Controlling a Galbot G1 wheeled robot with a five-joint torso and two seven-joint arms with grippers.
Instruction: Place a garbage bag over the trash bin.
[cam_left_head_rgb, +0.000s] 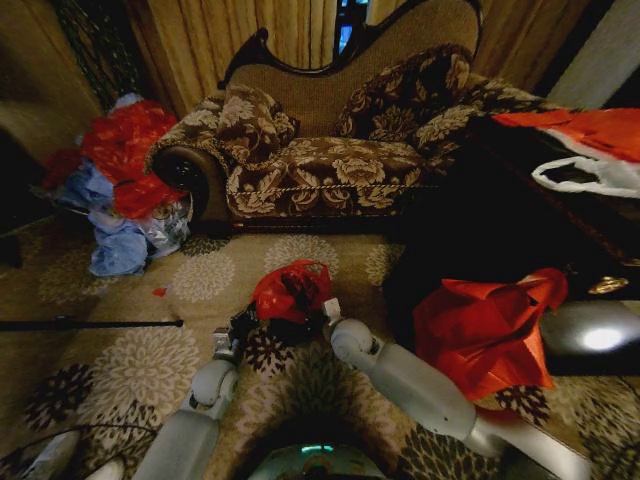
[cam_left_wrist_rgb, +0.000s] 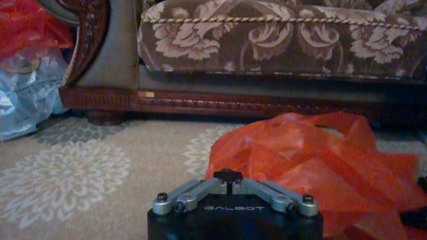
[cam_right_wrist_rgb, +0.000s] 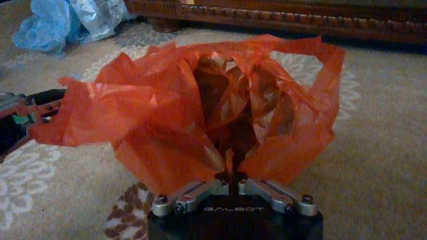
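Observation:
The garbage bag (cam_left_head_rgb: 290, 288) is glossy deep-red plastic, bunched up just above the carpet in front of the sofa. My right gripper (cam_right_wrist_rgb: 230, 176) is shut on its near edge, and the bag (cam_right_wrist_rgb: 200, 100) rises from the fingertips with its mouth partly spread. My left gripper (cam_left_wrist_rgb: 229, 176) is shut at the bag's other edge, and the bag (cam_left_wrist_rgb: 313, 155) billows beside it. In the head view the left gripper (cam_left_head_rgb: 237, 326) and right gripper (cam_left_head_rgb: 326, 310) flank the bag. The trash bin is hidden; only a dark shape shows through the bag's middle.
A floral sofa (cam_left_head_rgb: 330, 160) stands behind. A heap of red and blue bags (cam_left_head_rgb: 125, 180) lies at the left. A larger orange-red bag (cam_left_head_rgb: 480, 330) leans on a black table (cam_left_head_rgb: 520, 230) at the right. Patterned carpet (cam_left_head_rgb: 200, 275) surrounds the bag.

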